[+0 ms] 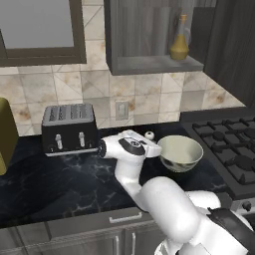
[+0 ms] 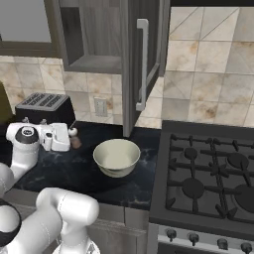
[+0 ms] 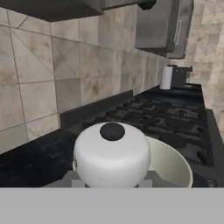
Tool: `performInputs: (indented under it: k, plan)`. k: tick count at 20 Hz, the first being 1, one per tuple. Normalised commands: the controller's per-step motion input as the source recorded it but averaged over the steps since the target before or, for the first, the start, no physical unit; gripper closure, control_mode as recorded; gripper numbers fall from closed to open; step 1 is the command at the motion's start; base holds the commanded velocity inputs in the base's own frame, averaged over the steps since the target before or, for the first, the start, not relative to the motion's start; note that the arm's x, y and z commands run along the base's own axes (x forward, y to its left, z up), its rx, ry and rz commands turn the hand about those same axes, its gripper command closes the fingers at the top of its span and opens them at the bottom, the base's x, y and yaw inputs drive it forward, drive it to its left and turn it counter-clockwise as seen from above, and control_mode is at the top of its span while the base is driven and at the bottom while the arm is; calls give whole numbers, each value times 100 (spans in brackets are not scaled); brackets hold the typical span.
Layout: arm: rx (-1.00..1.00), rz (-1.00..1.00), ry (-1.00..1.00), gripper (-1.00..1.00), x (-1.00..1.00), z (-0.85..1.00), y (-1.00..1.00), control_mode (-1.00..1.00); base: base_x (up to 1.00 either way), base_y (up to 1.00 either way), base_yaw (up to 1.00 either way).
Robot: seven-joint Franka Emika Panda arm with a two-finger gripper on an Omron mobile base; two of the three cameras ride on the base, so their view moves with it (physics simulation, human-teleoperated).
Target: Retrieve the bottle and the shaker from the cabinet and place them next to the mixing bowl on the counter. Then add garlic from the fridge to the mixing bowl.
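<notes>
My gripper point(image 2: 71, 140) is shut on the shaker point(image 2: 75, 141), a small brown piece with a white top, held low over the black counter point(image 2: 84, 171) just left of the mixing bowl point(image 2: 116, 157). From the hand, the shaker's white top point(image 3: 112, 154) sits right in front, with the bowl's cream rim point(image 3: 177, 164) behind it. In the left base view the shaker point(image 1: 149, 135) pokes out beyond my hand, left of the bowl point(image 1: 180, 153). The amber bottle point(image 1: 180, 43) stands upright on the shelf of the open wall cabinet point(image 1: 149, 64). The fridge and garlic are out of view.
A black and silver toaster point(image 1: 68, 128) stands against the tiled wall to the left of my arm. A gas stove point(image 2: 208, 173) borders the bowl on the right. The open cabinet door point(image 2: 144, 64) hangs above the bowl. A yellow object point(image 1: 5, 134) sits at the far left.
</notes>
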Motion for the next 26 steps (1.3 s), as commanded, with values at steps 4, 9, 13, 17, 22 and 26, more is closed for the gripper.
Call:
performInputs:
  k: [4,9,13,17,22,26]
  plan:
    - [-2,-21,1,100,16,-68,-1,-100,0,0,0]
    - [0,-20,1,100,13,-61,-6,-100,0,0,0]
    - [0,-18,0,100,8,-61,-5,-100,0,0,0]
    - [1,-10,0,100,4,-37,-1,-100,0,0,0]
    - [0,-4,0,100,14,-23,-2,-100,0,0,0]
    - [0,-1,-1,100,16,-23,-2,-100,0,0,0]
